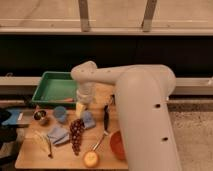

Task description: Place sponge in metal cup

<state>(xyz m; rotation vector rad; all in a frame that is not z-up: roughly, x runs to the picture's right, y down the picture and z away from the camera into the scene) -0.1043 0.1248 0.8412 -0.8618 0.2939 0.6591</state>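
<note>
The sponge (89,120), a small blue block, lies on the wooden table just right of the dark grapes. The metal cup (40,117), small and silver-grey, stands near the table's left edge, left of the light blue cup (61,114). My gripper (81,106) hangs down from the white arm in front of the green tray, just above and slightly left of the sponge. It is open, and nothing shows between its fingers. The sponge rests free on the table.
A green tray (54,88) sits at the back left. A pale blue cloth (57,134), grapes (76,134), a banana (45,145), a round yellow fruit (91,159), a dark utensil (106,117) and an orange bowl (117,145) crowd the table. My bulky white arm (145,105) covers the right side.
</note>
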